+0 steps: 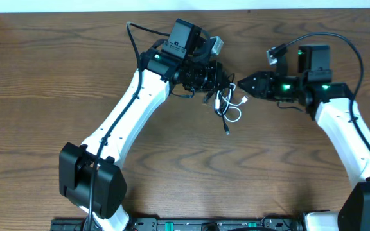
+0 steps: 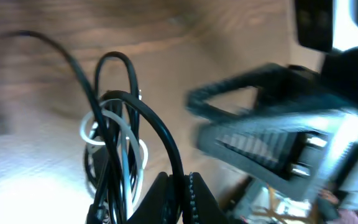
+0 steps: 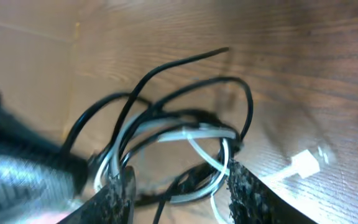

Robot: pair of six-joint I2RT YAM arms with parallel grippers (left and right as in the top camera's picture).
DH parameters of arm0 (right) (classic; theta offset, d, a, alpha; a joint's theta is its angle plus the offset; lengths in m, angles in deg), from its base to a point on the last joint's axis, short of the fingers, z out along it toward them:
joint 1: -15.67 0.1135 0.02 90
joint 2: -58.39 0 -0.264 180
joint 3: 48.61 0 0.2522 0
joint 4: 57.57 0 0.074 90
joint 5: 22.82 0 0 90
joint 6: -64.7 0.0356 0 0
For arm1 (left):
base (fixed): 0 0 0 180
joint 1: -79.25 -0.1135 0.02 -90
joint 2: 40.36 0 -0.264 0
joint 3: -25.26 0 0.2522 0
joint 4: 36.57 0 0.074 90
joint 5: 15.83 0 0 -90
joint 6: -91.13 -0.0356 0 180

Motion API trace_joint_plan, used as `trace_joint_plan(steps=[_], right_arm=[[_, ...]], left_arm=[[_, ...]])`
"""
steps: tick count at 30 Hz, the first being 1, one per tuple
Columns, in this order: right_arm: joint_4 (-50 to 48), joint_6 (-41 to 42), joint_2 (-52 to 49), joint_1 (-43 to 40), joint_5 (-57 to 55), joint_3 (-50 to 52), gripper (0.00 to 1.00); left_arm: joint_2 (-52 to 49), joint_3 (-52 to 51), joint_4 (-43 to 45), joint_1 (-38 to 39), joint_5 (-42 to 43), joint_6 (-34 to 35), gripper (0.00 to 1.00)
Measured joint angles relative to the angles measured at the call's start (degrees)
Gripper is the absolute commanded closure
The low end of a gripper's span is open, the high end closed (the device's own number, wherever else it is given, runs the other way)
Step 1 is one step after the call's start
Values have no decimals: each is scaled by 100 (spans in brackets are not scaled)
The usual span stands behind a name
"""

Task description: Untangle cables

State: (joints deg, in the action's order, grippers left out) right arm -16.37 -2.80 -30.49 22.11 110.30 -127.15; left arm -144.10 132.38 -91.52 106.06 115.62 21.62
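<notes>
1. Cables (image 1: 225,96): one tangled clump held up over the mid of the worktop, btwn the two grippers.
2. Clump's long axis runs approx far edge to near edge. Black cable's (image 1: 227,125) loose tail points at the near edge. White cable (image 1: 234,114) loops just beside it, toward the right edge.
3. Left gripper (image 1: 212,76): at the clump's far-left side, jaws pinched tight on the black cable.
4. Right gripper (image 1: 239,84): at the clump's right side, jaws part open. Its fingers (image 3: 242,186) are still just short of the cables, not gripping.
5. White plug (image 3: 304,164): hanging above the wood, just outside one right finger.
</notes>
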Motion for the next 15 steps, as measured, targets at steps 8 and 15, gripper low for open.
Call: trace_joint_plan(steps=[8,15], right_arm=[[-90,778,-385,555,-1259,0,59],[-247,1261,-1073,748,-1790,0,62]], left_arm=[[0,0,2,-4,614,2,93],[0,0,4,-9,809,0,93]])
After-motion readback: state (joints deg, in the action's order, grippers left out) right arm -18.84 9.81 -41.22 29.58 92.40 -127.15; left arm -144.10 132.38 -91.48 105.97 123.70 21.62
